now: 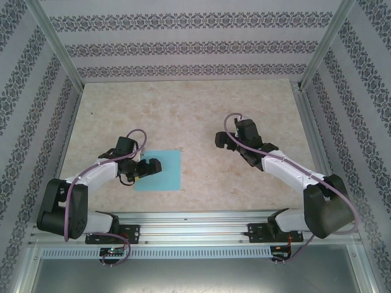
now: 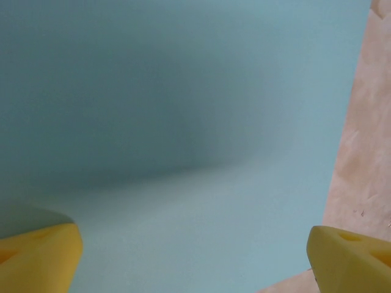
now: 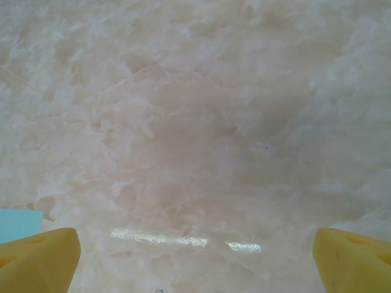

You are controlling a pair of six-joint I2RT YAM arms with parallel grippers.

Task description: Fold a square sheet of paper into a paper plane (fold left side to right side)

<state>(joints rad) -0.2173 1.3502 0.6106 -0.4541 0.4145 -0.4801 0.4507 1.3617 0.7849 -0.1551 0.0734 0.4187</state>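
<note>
The left end effector (image 1: 148, 167) hangs low over the left half of the square sheet of paper (image 1: 170, 172), jaws spread wide. The sheet lies flat on the tabletop (image 1: 195, 104). The right end effector (image 1: 223, 141), equally agape, is moving, well right of the sheet, so the left arm looks nearer.

- Square sheet of paper (image 1: 171, 166): thin, smooth, matt turquoise paper.
- Table (image 1: 183, 110): polished, marbled beige surface with glossy light streaks.
- Yellow finger pads (image 2: 36, 257): matt, rubbery-looking plastic.
- Front rail (image 1: 195, 223): ribbed, dull-shining metal.
</note>
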